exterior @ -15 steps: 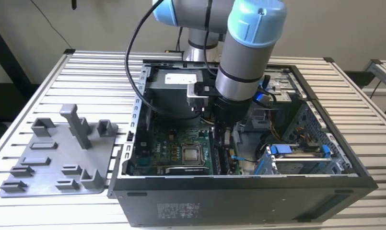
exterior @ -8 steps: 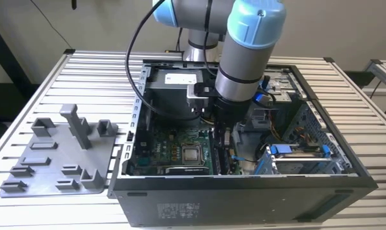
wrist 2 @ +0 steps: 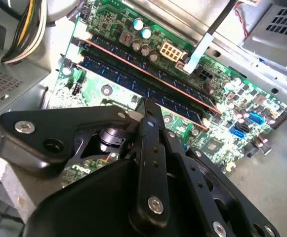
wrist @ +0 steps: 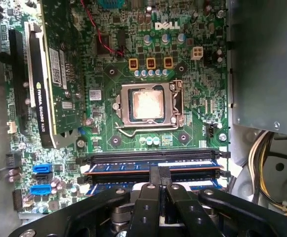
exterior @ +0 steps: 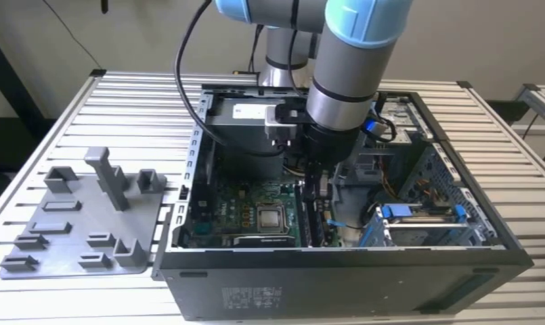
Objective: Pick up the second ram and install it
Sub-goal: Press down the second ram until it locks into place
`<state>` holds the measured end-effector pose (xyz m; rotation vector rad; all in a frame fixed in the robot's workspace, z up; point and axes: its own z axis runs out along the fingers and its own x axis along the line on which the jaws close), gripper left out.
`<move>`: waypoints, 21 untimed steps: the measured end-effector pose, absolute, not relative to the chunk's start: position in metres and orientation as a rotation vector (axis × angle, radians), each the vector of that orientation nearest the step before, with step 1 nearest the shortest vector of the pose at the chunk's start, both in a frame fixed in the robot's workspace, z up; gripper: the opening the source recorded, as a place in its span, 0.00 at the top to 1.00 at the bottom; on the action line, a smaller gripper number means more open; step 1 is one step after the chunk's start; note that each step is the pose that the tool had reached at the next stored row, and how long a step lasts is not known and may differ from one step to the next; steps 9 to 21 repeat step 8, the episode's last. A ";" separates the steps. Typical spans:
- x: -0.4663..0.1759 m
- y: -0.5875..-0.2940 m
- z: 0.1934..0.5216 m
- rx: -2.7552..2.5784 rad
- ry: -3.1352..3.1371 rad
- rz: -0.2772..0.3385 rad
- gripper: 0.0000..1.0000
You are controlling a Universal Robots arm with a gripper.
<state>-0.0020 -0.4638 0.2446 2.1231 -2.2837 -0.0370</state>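
Both wrist views look down past the black gripper [wrist: 158, 174] onto the green motherboard [wrist: 192, 123], where the second ram [wrist: 133, 167], a long thin dark memory stick with a reddish top edge, stands on edge in one of the long black slots [wrist: 148, 156] beside the metal-framed processor socket [wrist: 146, 106]. The jaws are pressed together, their narrow tips meeting right over the stick's top edge near its middle; they do not pinch it. In the exterior view the silver and blue robot arm [exterior: 344, 68] reaches straight down into the open black computer case [exterior: 344, 271], which lies on the slatted metal worktop [exterior: 118, 95]. Case walls and a drive cage hem the arm in closely, while the grey plastic fixture tray [exterior: 74, 230] sits well apart toward the exterior view's left.
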 end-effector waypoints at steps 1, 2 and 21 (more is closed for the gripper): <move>-0.002 -0.464 0.245 2.123 -2.284 -0.037 0.89; -0.002 -0.464 0.245 2.123 -2.284 -0.037 0.89; -0.002 -0.464 0.245 2.123 -2.284 -0.037 0.89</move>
